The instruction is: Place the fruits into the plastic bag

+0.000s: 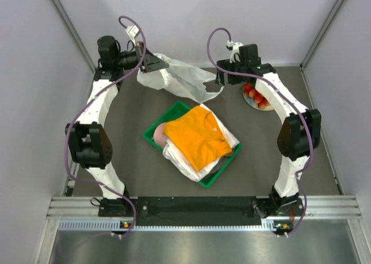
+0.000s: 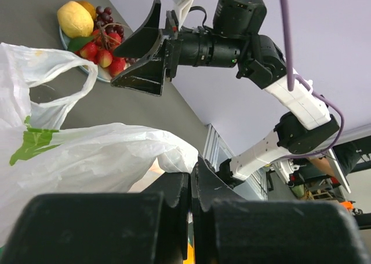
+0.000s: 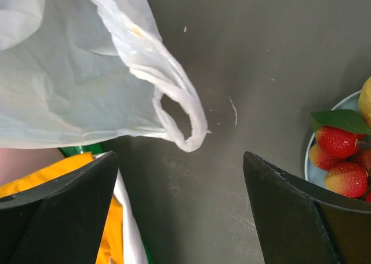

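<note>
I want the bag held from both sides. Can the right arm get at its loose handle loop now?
Probably yes: the open right tool faces the handle loop of the plastic bag, with only bare table between them.

The plastic bag (image 1: 179,79) is seen at the far middle of the table: thin, white, translucent, crinkled. A green print patch (image 2: 35,142) is shown on its side. One end is pinched and held up by the left gripper (image 1: 157,62); the rest is spread toward the right. A loop handle (image 3: 197,119) is hung out on that side, near the plate (image 2: 97,73) but apart from it. The fruits (image 1: 257,96) are piled on this plate at the far right, none in the bag: a yellow pear-like fruit (image 2: 75,19), a small orange (image 2: 88,8) behind it, dark grapes (image 2: 107,15), and red strawberries (image 2: 104,50) with a green leaf.
</note>
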{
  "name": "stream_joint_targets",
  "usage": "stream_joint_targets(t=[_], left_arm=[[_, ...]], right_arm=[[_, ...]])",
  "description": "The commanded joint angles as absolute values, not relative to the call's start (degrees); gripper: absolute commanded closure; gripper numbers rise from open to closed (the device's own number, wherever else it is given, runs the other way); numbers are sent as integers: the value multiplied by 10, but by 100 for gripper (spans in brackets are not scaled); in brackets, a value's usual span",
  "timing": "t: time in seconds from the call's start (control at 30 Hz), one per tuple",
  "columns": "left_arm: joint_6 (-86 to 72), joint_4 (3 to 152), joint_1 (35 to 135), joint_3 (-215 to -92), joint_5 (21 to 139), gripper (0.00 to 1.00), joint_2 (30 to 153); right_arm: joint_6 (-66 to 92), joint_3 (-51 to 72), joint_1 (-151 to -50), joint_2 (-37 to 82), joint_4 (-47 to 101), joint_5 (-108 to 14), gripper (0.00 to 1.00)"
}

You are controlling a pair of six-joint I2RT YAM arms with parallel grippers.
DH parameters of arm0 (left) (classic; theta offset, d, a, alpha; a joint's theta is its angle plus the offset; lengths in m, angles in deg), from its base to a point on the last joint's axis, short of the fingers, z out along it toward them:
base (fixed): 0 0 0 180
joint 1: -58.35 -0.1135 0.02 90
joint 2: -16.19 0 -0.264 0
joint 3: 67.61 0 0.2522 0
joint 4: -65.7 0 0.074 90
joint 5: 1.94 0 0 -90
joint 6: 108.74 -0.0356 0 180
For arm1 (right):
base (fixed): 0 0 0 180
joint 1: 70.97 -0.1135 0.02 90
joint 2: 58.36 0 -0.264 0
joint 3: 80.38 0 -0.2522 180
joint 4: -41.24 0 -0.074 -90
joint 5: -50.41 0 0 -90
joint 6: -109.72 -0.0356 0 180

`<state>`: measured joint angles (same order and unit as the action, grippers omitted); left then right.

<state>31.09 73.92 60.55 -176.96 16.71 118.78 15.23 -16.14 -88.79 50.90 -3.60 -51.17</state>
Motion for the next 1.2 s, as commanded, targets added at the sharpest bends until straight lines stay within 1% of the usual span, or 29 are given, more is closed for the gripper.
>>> stream_joint_targets(t=[0.0, 0.07, 0.33, 0.47, 0.57, 0.63, 0.67, 0.7, 0.73, 0.77, 0.83, 0.97, 1.17], left_arm=[[318, 699, 595, -1792, 151, 100, 1156], [321, 696, 593, -1793, 150, 100, 1155], [343, 667, 588, -1791, 149, 100, 1159], [361, 649, 588, -1791, 149, 100, 1163], [366, 642, 587, -1791, 148, 100, 1167], [370, 638, 588, -1792, 149, 100, 1173], [372, 636, 587, -1792, 152, 100, 1175], [373, 634, 573, -1792, 160, 100, 1179], [373, 634, 569, -1793, 165, 100, 1181], [375, 634, 564, -1794, 170, 100, 1183], [377, 632, 559, -1798, 182, 100, 1191], [391, 629, 545, -1808, 200, 100, 1207], [438, 601, 543, -1815, 198, 100, 1238]], right_arm=[[174, -165, -888, 528, -29, -495, 12], [170, -179, -883, 546, -33, -504, 13], [156, -222, -882, 590, -27, -575, 25], [140, -222, -882, 599, -14, -597, 35], [140, -228, -880, 596, -7, -595, 45], [144, -263, -880, 593, -36, -586, 62], [150, -278, -879, 592, -50, -577, 72], [151, -294, -879, 589, -67, -567, 89], [154, -323, -877, 579, -93, -548, 94], [161, -336, -878, 573, -106, -539, 96], [168, -361, -876, 546, -125, -512, 97], [175, -363, -877, 491, -116, -480, 97], [143, -371, -877, 467, -143, -454, 96]])
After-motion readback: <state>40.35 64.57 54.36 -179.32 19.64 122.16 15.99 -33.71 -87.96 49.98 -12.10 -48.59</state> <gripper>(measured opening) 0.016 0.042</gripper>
